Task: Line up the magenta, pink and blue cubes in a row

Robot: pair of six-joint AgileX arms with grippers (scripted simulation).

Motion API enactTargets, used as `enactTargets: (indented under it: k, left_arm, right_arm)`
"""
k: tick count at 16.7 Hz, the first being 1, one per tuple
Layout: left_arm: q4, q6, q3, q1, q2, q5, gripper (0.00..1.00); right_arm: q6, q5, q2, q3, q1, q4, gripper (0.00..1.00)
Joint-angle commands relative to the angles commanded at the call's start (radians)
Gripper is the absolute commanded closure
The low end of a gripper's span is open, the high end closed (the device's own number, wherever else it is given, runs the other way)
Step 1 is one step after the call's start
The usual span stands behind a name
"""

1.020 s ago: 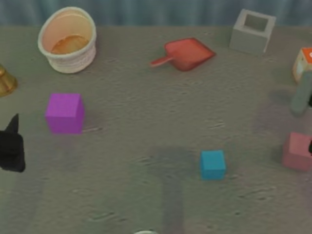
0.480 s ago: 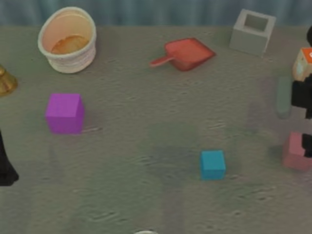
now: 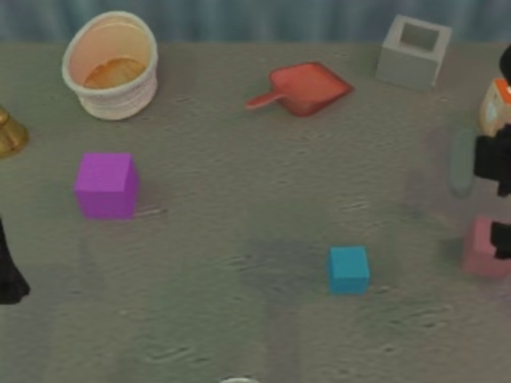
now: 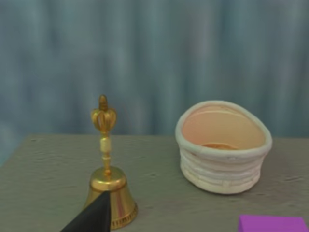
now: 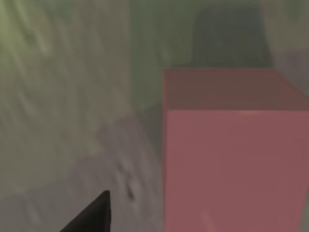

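a: where's the right gripper (image 3: 503,239) and how are its fingers set?

b: at the table's right edge, right over the pink cube (image 3: 483,247). i cannot tell whether the claw is wide or narrow; only one dark fingertip (image 5: 91,215) shows in its wrist view, beside the cube.

a: and out from there?

b: the blue cube (image 3: 348,269) sits well to its left, near mid-table. the magenta cube (image 3: 105,185) is far across on the left side. beyond the gripper stand an orange-and-white block (image 3: 495,104) and a grey hollow box (image 3: 413,52).

a: the left gripper (image 3: 9,275)?

b: parked at the left edge, near a gold bell (image 4: 107,181); claw state i cannot tell.
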Motion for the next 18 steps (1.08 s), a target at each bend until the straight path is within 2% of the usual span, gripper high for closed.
enactTargets:
  k: [8,13,18]
  left_arm:
    - [0.000,0.000,0.000,0.000,0.000,0.000,0.00]
    - [0.000,0.000,0.000,0.000,0.000,0.000,0.00]
    - [0.000,0.000,0.000,0.000,0.000,0.000,0.00]
  right_arm:
    - [0.007,0.001,0.135,-0.143,0.005,0.281,0.00]
    - [0.008,0.001,0.143,-0.152,0.005,0.297,0.00]
    - [0.008,0.001,0.143,-0.152,0.005,0.297,0.38]
